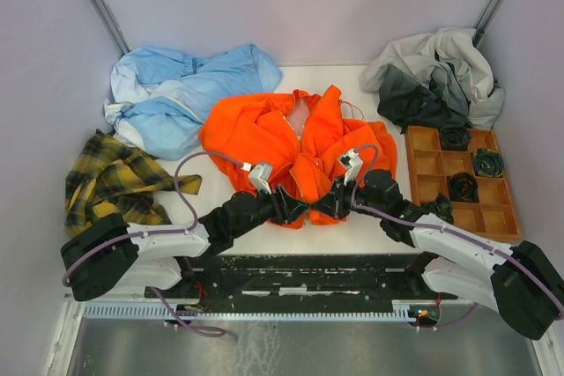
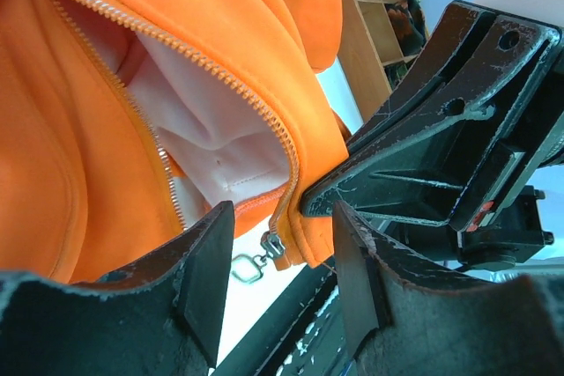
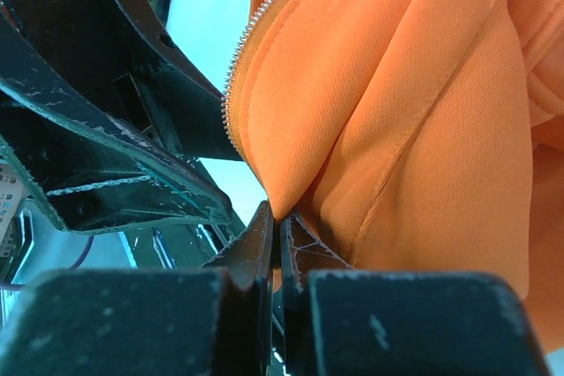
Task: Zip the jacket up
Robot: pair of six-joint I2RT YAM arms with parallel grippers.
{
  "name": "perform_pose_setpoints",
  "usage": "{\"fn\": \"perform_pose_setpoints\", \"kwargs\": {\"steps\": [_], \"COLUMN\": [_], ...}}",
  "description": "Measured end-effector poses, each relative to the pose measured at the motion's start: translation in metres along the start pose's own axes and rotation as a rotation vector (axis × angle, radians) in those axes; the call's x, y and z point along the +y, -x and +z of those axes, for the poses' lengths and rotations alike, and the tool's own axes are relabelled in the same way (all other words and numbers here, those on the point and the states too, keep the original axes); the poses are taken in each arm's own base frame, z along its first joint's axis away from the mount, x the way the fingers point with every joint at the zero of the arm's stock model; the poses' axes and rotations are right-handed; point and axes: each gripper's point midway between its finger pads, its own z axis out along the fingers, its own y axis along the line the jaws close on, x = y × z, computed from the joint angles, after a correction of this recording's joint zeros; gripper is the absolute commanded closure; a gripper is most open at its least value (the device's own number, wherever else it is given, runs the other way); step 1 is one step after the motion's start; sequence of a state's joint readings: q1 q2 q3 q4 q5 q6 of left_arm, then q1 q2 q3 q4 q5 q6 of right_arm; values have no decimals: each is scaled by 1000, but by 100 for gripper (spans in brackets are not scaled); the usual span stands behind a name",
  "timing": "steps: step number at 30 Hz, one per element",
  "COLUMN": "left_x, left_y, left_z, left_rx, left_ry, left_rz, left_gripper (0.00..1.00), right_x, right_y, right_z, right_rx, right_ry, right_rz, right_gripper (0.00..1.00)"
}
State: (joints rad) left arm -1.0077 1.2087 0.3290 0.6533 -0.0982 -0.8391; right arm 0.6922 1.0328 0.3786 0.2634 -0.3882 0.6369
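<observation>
- Closest to the lens, the fingers (image 2: 207, 279) of my left pincer (image 2: 278, 279) stand apart, released and clamping nothing. The jacket's bottom corner hangs in the gap between them.
- In that gap sits the zipper slider (image 2: 276, 248) at the foot of one row of teeth, with a small metal ring (image 2: 247, 268) dangling just beside it.
- My right pincer (image 3: 275, 235) is clenched on a fold of the jacket's (image 3: 414, 112) lower edge, orange cloth pinched between its two nearly closed fingertips.
- The jacket (image 1: 264, 134) lies crumpled at the middle of the table (image 1: 352, 233), its near hem just ahead of both my pincers, which meet tip to tip there.
- The zipper (image 2: 220, 77) is undone: its two rows of teeth run apart, with the pale lining (image 2: 211, 129) showing between them.
- From the right wrist, one row of teeth (image 3: 233, 85) curves along the orange edge above the pinched fold.
- From above, my left pincer (image 1: 295, 209) and right pincer (image 1: 322, 209) face each other over the hem.
- A light blue garment (image 1: 181, 94) lies bunched at the far left, touching the jacket's left side.
- A yellow plaid garment (image 1: 110, 178) lies at the left edge, nearer my left arm.
- A grey and dark clothing heap (image 1: 436, 77) fills the far right corner.
- A wooden tray (image 1: 426, 165) of compartments sits to the jacket's right, with dark rolled items in several of its compartments.
</observation>
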Motion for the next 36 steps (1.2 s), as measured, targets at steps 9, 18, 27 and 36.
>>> {"fn": "perform_pose_setpoints", "kwargs": {"steps": [9,18,27,36], "left_x": [-7,-12,-13,-18], "left_y": [-1,4,6,12], "left_z": [9,10,13,18], "left_rx": [15,23,41,19], "left_ry": [-44,-95,-54,35], "left_rz": [-4,-8,90,198], "left_gripper": [62,97,97,97], "right_x": [7,2,-6,3], "right_y": [-2,-7,-18,-13], "right_z": [0,1,-12,-17], "right_rx": [-8,5,67,100], "right_ry": [54,39,-34,-54], "right_rz": [-8,-18,-22,-42], "right_gripper": [93,66,46,39]}}
